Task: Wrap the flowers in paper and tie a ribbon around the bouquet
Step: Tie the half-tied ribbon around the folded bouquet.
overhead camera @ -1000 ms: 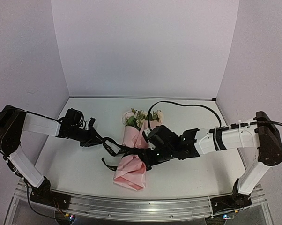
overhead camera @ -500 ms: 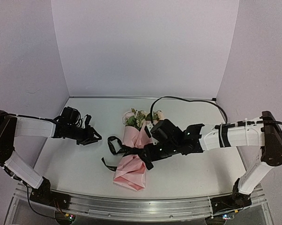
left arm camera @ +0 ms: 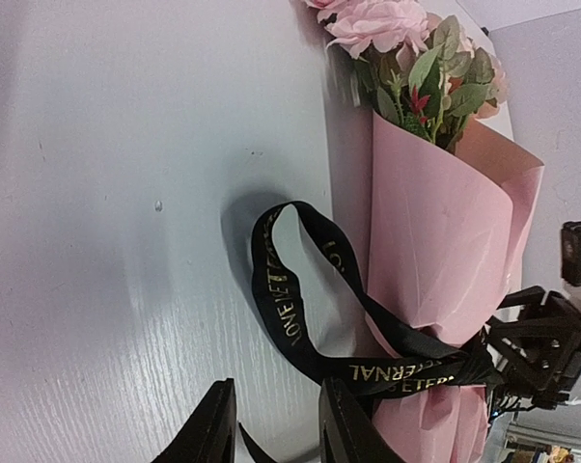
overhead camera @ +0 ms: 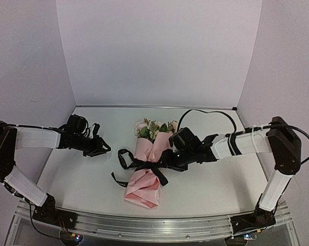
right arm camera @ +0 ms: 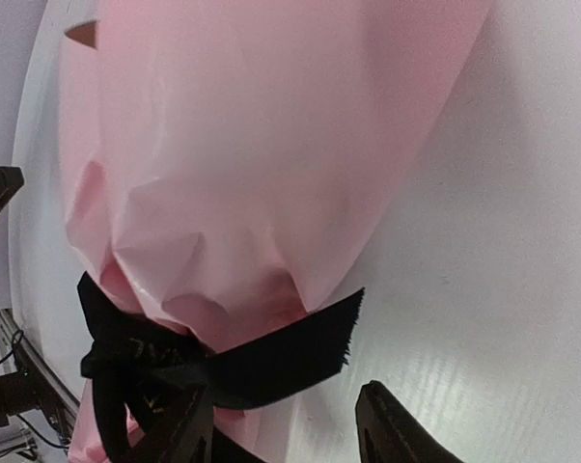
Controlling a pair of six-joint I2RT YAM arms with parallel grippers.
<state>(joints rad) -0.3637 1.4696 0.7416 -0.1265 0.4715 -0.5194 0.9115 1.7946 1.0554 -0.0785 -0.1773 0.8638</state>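
- The left end effector (overhead camera: 99, 147), left of centre in the top view, is open and empty. The right end effector (overhead camera: 168, 157) is also open, just beside the knot.
- The bouquet (overhead camera: 144, 188) lies mid-table (overhead camera: 77, 179), with the ribbon (overhead camera: 152, 166) tied round its waist.
- We judge the paper (right arm camera: 271, 145) light and easily creased, the flowers (left arm camera: 421, 72) fragile, and the ribbon limp and slippery.
- We would grip at the tied waist or on a loose ribbon tail.

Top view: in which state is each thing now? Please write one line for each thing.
paper, folded into a cone, lying flat.
flowers, wrapped, blooms sticking out of the cone.
ribbon, knotted around the cone's narrow part, one loop loose.
left hand, open, empty, apart from the ribbon.
right hand, open, empty, close to the knot.
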